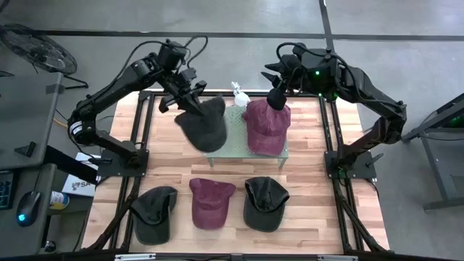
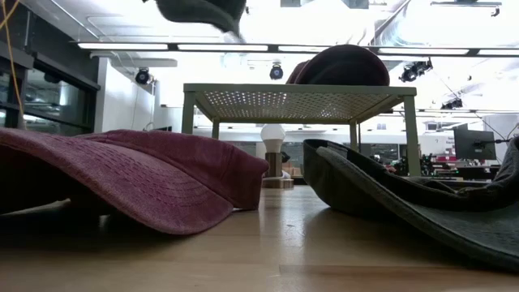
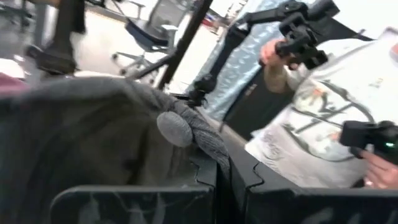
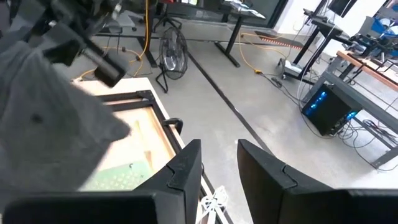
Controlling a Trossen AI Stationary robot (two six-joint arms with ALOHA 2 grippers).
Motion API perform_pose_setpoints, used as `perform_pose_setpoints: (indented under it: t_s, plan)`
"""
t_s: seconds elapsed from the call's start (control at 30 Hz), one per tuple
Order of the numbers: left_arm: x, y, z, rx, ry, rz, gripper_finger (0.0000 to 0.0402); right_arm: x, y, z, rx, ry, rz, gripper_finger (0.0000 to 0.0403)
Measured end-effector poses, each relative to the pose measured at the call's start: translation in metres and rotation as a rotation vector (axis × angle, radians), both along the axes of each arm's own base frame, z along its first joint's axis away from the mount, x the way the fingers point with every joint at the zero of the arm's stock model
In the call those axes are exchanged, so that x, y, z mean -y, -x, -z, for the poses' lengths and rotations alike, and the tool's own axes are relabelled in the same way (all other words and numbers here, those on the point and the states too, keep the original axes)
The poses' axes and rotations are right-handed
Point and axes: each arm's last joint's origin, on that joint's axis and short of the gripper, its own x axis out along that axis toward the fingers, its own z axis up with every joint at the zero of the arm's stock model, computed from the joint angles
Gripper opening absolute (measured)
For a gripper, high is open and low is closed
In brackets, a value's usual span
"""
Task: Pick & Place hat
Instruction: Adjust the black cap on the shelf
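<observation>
While the left gripper (image 1: 194, 101) is clamping the dark grey soft fabric cap (image 1: 205, 122) by its crown, the cap is hanging over the left end of the pale green perforated metal stand (image 1: 244, 147); the right gripper (image 1: 276, 89), fingers apart and empty, is hovering above the maroon fabric cap (image 1: 266, 127) on the stand; being light and limp, the grey cap is drooping, so its stiffer brim looks the firmer hold.

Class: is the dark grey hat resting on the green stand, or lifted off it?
Lifted. The left gripper jaws are shut on the dark grey hat, which hangs above the green stand in the low view.
</observation>
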Motion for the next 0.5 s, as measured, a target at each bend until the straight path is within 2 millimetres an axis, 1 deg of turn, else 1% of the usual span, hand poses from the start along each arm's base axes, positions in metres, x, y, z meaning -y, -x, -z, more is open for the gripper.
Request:
perform_pose_setpoints:
  t_s: [0.2,0.4,0.5]
  plan:
    - [0.000,-0.008,0.024,-0.026,0.036,0.043,0.0000,0.000,0.001,0.001,-0.011,0.001,-0.001,0.0097]
    - [-0.005,-0.022,0.036,-0.008,0.050,0.086,0.0000,0.000,0.002,0.002,-0.028,-0.003,-0.001,0.0097]
    - [-0.011,-0.030,0.044,-0.023,0.067,0.094,0.0000,0.000,0.002,0.003,-0.038,-0.005,-0.001,0.0097]
